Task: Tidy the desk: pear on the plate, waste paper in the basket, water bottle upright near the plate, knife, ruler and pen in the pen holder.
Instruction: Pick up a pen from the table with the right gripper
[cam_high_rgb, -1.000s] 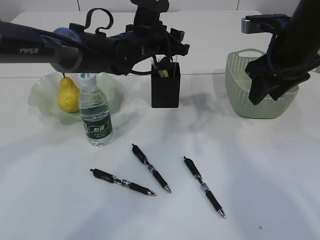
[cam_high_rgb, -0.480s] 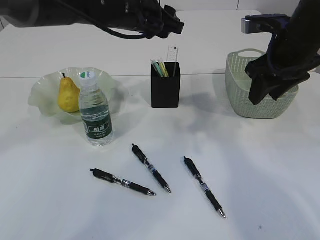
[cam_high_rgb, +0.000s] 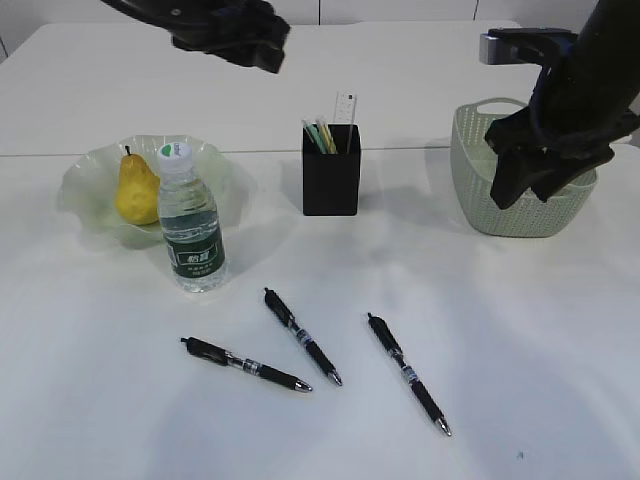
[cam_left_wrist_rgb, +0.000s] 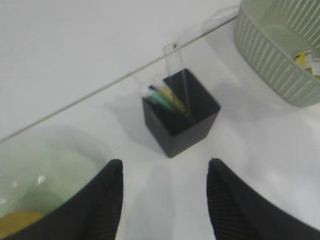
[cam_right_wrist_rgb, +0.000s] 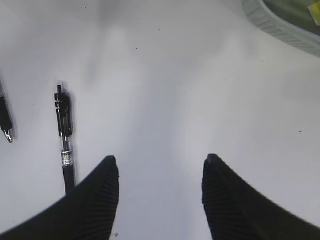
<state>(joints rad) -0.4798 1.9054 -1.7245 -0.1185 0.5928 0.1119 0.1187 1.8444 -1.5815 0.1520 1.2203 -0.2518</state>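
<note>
Toward the white counter's near edge lie three slim black click pens, stiff, light and apt to roll, so I would pinch each at mid-barrel. Farther back, the matte black square pen holder holds the clear plastic ruler. Both the left tool and right tool hang spread and empty.

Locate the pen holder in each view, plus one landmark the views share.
Exterior: pen holder at centre, upper half, with the ruler standing in it.
Left wrist: centre, just above the gripper's fingers.
Right wrist: not in it.
Shared landmark: the basket, far right in exterior, top right corner in both wrist views.
</note>
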